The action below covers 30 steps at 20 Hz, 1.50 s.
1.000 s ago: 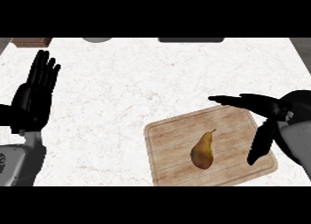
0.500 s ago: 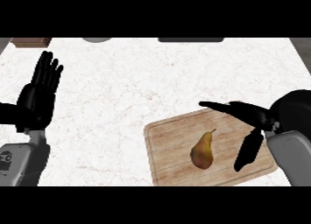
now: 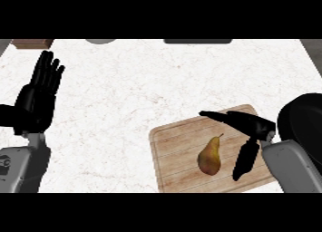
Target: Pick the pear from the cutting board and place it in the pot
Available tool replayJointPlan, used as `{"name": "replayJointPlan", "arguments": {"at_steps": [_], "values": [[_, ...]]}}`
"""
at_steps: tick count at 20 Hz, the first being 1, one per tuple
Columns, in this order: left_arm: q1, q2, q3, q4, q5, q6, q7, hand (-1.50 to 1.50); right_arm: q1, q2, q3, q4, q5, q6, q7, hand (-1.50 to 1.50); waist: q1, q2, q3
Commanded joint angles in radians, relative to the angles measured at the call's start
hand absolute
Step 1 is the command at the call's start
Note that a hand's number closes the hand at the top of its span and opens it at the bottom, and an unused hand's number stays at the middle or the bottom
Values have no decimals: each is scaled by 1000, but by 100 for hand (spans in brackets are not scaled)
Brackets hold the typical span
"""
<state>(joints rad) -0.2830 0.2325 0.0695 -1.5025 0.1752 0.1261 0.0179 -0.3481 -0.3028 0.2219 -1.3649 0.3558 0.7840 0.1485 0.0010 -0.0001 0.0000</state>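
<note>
A yellow-brown pear [image 3: 210, 156] lies on the wooden cutting board [image 3: 177, 147] at the lower right, stem pointing away from me. My right hand [image 3: 252, 128] hovers over the board just right of the pear. It is open: the fingers [image 3: 244, 159] reach out straight past the stem and the thumb [image 3: 219, 116] hangs beside the fruit. No contact with the pear shows. A black pot [image 3: 312, 127] sits at the right edge, partly behind my right forearm. At the left my left hand [image 3: 37, 98] rests open with its fingers up.
Along the counter's far edge are a brown block [image 3: 32, 43], a grey round object [image 3: 100, 41] and a dark flat object [image 3: 197, 41], all cut off by the view. White marble counter lies between the two hands.
My right hand has moved left and down over the board, its thumb now right beside the pear. The left hand has hardly moved, and the pear lies where it did.
</note>
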Motion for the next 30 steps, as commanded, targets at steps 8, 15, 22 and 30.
{"name": "replayJointPlan", "arguments": {"at_steps": [8, 15, 22, 30], "values": [[-3, 12, 64, 9, 15, -65, 2, 0, 20, 120, 26, 58, 125, -58, -56, -150, -2, 0, 0], [34, -31, 31, -27, -21, -28, -4, 0, 51, 141, 125, 83, 211, -154, -283, 150, 2, 0, 0], [12, -11, 69, 31, -22, -68, -43, 0, 54, 190, 147, 83, 294, -190, -269, 150, -1, 0, 0], [87, -51, 22, -122, -21, -59, 39, 0, 58, 137, 27, -82, 321, -228, -181, 150, -1, -3, 0]]}}
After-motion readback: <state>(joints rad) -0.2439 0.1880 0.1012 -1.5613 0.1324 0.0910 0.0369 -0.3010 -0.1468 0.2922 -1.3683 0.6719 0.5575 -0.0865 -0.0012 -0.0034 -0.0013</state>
